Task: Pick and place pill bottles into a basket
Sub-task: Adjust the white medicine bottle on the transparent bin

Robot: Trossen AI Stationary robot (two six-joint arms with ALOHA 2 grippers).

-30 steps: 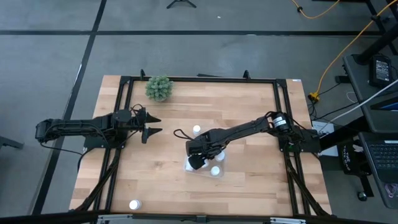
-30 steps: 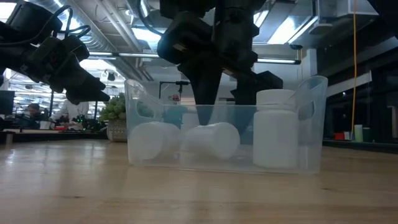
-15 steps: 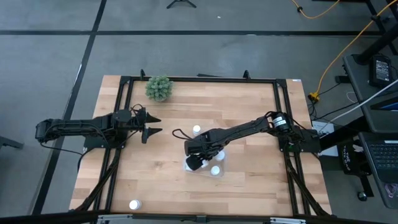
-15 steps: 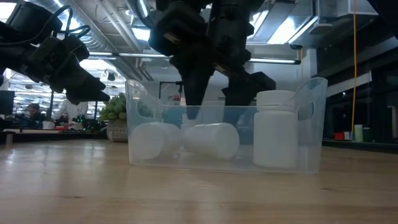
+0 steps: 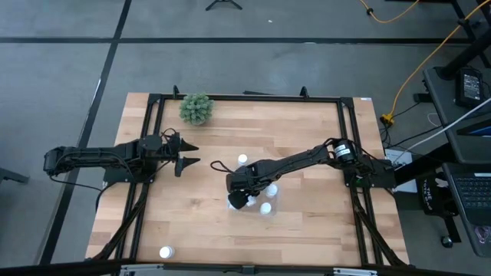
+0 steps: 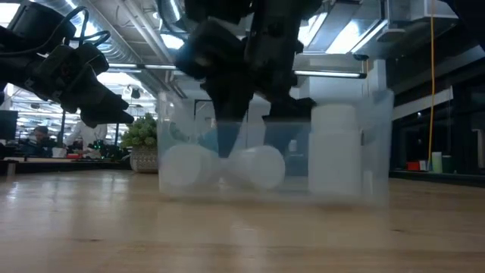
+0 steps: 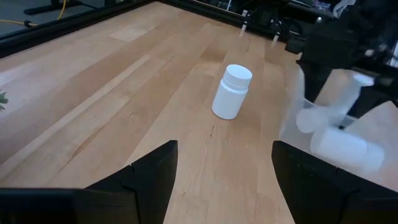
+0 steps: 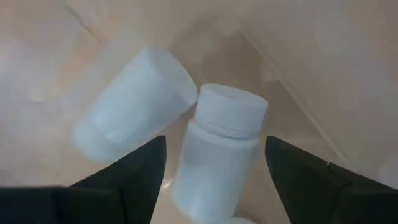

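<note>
Six pill bottles could be counted. Four were in the basket (image 6: 276, 155), the clear tray near the middle of the table (image 5: 307, 130): in the low view two lay on their sides, one (image 6: 189, 165) beside the other (image 6: 258, 165), touching or nearly so, and a third (image 6: 335, 152) stood upright at the tray's other end; the high view showed a fourth upright beside it. A fifth bottle (image 5: 242, 159) stood on the bare wood just beyond the tray, toward the plant side; the left wrist view showed it tilted (image 7: 232, 92), apart from the tray wall. A sixth bottle (image 5: 164, 251) stood alone near the front edge of the table, well apart from everything else. There was one basket and one green plant (image 5: 196, 108), which sat at the far edge of the table. The right gripper (image 5: 239, 196) was over the tray's left end, its arm reaching across the table and hiding part of the tray from above; in its wrist view the fingers (image 8: 130, 177) were spread wide, holding nothing, with the two lying bottles below them. The left gripper (image 5: 186, 154) hung above the table's left part, well apart from the tray, its fingers apart and empty. The tray was blurred in the low view.
</note>
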